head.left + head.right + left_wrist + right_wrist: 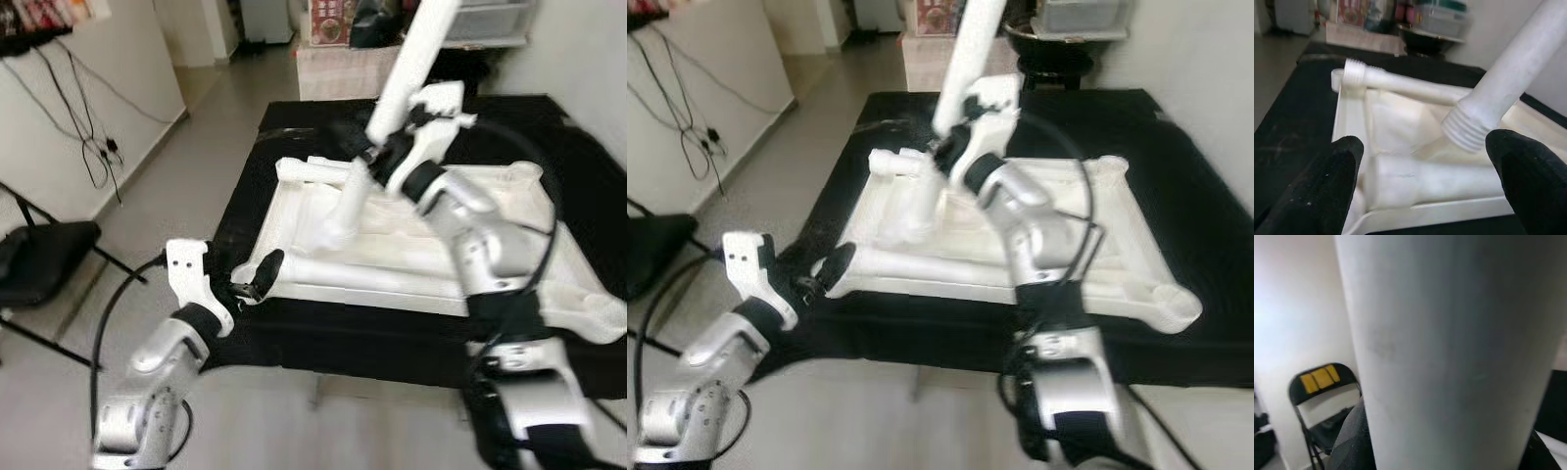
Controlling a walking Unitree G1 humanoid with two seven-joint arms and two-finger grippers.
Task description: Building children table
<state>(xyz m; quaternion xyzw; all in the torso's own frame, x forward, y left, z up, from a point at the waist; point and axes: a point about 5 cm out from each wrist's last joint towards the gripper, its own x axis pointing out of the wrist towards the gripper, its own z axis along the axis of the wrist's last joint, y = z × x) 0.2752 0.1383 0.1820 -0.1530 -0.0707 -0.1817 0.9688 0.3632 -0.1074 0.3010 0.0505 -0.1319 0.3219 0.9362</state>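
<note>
Right pincer [377, 155] clamps the tilted table leg [392, 103]; left pincer [257, 277] gapes beside the tabletop [323, 211].

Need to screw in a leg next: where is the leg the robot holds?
The right end effector holds the white leg tilted, above the upturned tabletop.

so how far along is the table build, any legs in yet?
Early. Done: the white tabletop lies upside down on the black mat. In hand: the right gripper holds one white leg tilted, its threaded end low over the underside, not seated. The left gripper, fingers open, sits at the near-left corner. Left: two loose legs lying on the top.
</note>
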